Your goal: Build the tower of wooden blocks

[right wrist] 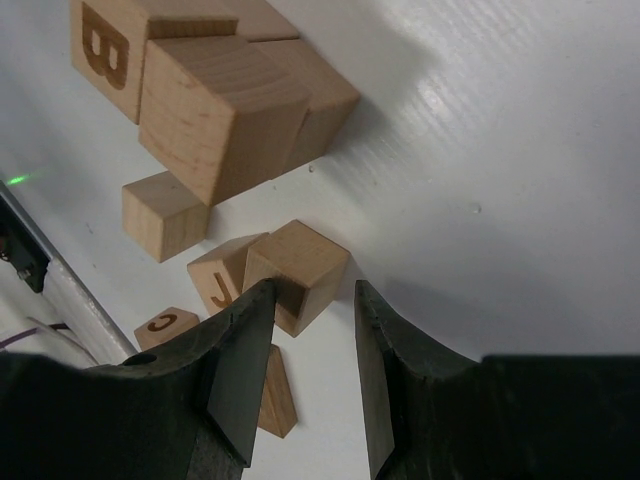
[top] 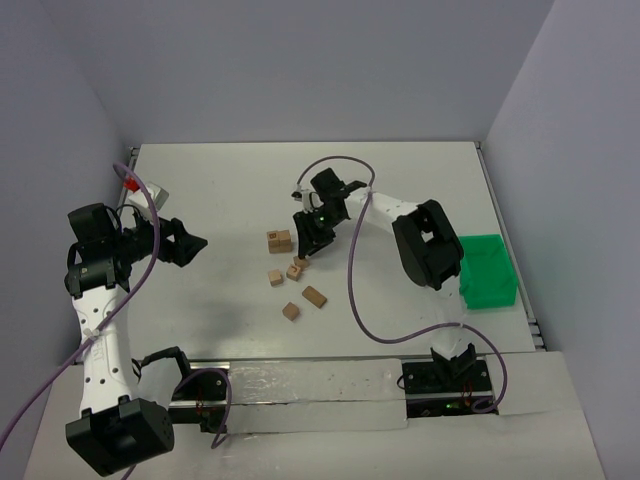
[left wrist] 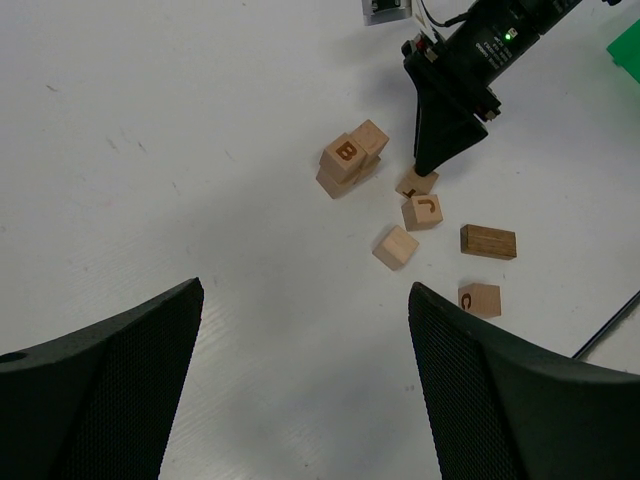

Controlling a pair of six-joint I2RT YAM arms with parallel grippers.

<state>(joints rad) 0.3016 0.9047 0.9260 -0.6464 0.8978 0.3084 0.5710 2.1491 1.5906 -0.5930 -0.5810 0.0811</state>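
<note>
Judging from the three views, which step is taken to be in hand? (Reader)

Pick-up of one loose block is judged to be in hand. The right end effector is poised low over it, jaws set narrow with a gap visible between them. The block is seen beyond the tips, and no clamping can be made out. The block lies touching or just beside the block marked J, near the started wood block tower, a small stack towards the middle of the worktop. (Legend)

How is the left end effector shown, and what is called for next? (Reader)

It is held wide and empty above bare worktop, well apart from the blocks. Next, the right jaws would probably need to be squared to the block's flat faces, since it appears skewed to them. The block could then be gripped, lifted and carried to the top of the stack. A nudge of the J block is the risk to be watched. (Legend)
</note>
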